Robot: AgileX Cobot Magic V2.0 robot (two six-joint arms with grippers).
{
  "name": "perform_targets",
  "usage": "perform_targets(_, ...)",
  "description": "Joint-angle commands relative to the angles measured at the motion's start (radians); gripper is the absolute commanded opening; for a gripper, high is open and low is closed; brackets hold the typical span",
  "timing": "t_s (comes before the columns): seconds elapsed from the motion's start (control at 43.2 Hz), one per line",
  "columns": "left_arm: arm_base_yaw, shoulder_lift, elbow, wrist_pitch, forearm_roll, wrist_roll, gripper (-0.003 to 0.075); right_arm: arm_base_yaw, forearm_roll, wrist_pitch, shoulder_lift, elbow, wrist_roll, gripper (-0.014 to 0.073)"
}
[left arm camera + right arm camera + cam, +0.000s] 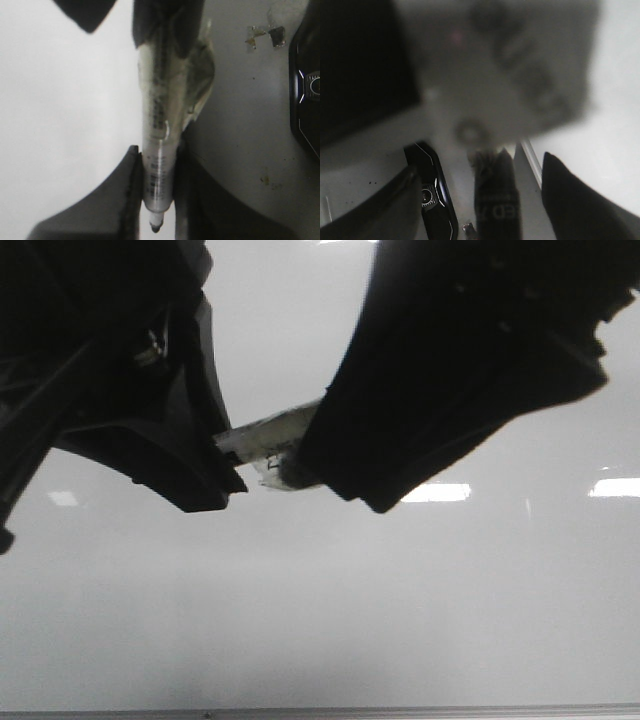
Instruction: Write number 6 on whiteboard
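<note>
both dark grippers are crowding the upper frame: left gripper (156, 200) is clenching a white-barrelled marker pen (161, 150); right gripper's (330, 480) state i cannot tell. glossy grey-white whiteboard (320, 620) is lying below, showing no 6; writing seemingly remaining.

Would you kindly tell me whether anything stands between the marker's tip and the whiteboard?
Nothing visible does: the white-barrelled marker, clamped in the left tool, has its dark tip bare over the glossy grey-white whiteboard.
</note>
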Motion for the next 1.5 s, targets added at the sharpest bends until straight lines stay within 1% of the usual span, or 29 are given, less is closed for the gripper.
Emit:
perform_targets(0.0, -0.008, -0.031, -0.034, -0.059, -0.016, -0.011, -0.0014, 0.001, 0.02, -0.063, -0.01, -0.036, -0.014, 0.0495)
perform_targets(0.093, -0.008, -0.031, -0.034, -0.058, -0.019, -0.011, -0.0014, 0.001, 0.02, -0.064, -0.01, -0.036, -0.014, 0.0397)
perform_targets(0.116, -0.008, -0.031, -0.034, -0.058, -0.019, -0.011, -0.0014, 0.001, 0.02, -0.064, -0.01, -0.036, -0.014, 0.0346)
perform_targets(0.162, -0.008, -0.031, -0.034, -0.058, -0.019, -0.011, -0.0014, 0.001, 0.02, -0.063, -0.01, -0.036, -0.014, 0.0294)
perform_targets(0.208, -0.008, -0.031, -0.034, -0.058, -0.019, -0.011, -0.0014, 0.001, 0.02, -0.063, -0.01, -0.036, -0.014, 0.0213)
perform_targets(0.393, -0.008, -0.031, -0.034, -0.058, -0.016, -0.011, -0.0014, 0.001, 0.017, -0.061, -0.01, -0.036, -0.014, 0.0002)
perform_targets(0.486, -0.008, -0.031, -0.034, -0.058, -0.014, -0.011, -0.0013, -0.002, 0.005, -0.056, -0.01, -0.036, -0.014, -0.0076)
perform_targets(0.555, -0.008, -0.031, -0.034, -0.063, -0.01, -0.02, 0.0001, -0.002, -0.016, -0.051, -0.01, -0.036, -0.014, -0.0065)
perform_targets(0.602, -0.008, -0.031, -0.034, -0.071, -0.01, -0.02, 0.0037, -0.002, -0.034, -0.044, -0.011, -0.036, -0.014, -0.0066)
perform_targets(0.648, -0.003, -0.031, -0.034, -0.082, -0.01, -0.025, 0.0095, -0.004, -0.056, -0.031, -0.015, -0.036, -0.014, -0.0066)
perform_targets(0.787, 0.017, -0.032, -0.034, -0.1, 0.001, -0.118, 0.0391, -0.048, -0.068, -0.009, -0.063, -0.014, -0.004, -0.0059)
perform_targets(0.833, 0.024, -0.032, -0.031, -0.1, 0.001, -0.12, 0.0484, -0.079, -0.068, -0.017, -0.093, 0.008, 0.005, -0.0059)
perform_targets(0.856, 0.03, -0.032, -0.031, -0.1, 0.001, -0.12, 0.051, -0.089, -0.068, -0.019, -0.103, 0.021, 0.009, -0.0059)
perform_targets(0.903, 0.042, -0.032, -0.023, -0.107, -0.01, -0.129, 0.0529, -0.129, -0.069, -0.024, -0.139, 0.048, 0.016, -0.0059)
perform_targets(0.949, 0.055, -0.032, -0.019, -0.114, -0.028, -0.146, 0.0509, -0.169, -0.069, -0.024, -0.169, 0.078, 0.023, -0.0059)
perform_targets(0.995, 0.068, -0.034, -0.015, -0.12, -0.05, -0.156, 0.0465, -0.219, -0.069, -0.032, -0.205, 0.114, 0.032, -0.0059)
perform_targets(1.041, 0.089, -0.041, -0.008, -0.122, -0.065, -0.168, 0.0384, -0.27, -0.069, -0.047, -0.242, 0.15, 0.042, -0.0059)
perform_targets(1.111, 0.124, -0.067, 0.008, -0.125, -0.097, -0.17, 0.022, -0.341, -0.067, -0.092, -0.294, 0.199, 0.057, -0.0059)
perform_targets(1.157, 0.158, -0.093, 0.022, -0.134, -0.144, -0.17, 0.0116, -0.372, -0.061, -0.127, -0.319, 0.221, 0.06, -0.0059)
perform_targets(1.227, 0.214, -0.141, 0.055, -0.152, -0.195, -0.17, -0.0011, -0.408, -0.034, -0.185, -0.347, 0.243, 0.061, -0.0059)
perform_targets(1.296, 0.274, -0.204, 0.113, -0.194, -0.229, -0.17, -0.002, -0.414, -0.019, -0.216, -0.351, 0.244, 0.061, -0.0059)
perform_targets(1.365, 0.326, -0.295, 0.183, -0.263, -0.251, -0.17, -0.002, -0.413, -0.016, -0.239, -0.344, 0.244, 0.061, -0.0059)
perform_targets(1.481, 0.373, -0.463, 0.31, -0.382, -0.292, -0.17, -0.002, -0.413, -0.009, -0.248, -0.321, 0.244, 0.061, -0.0059)
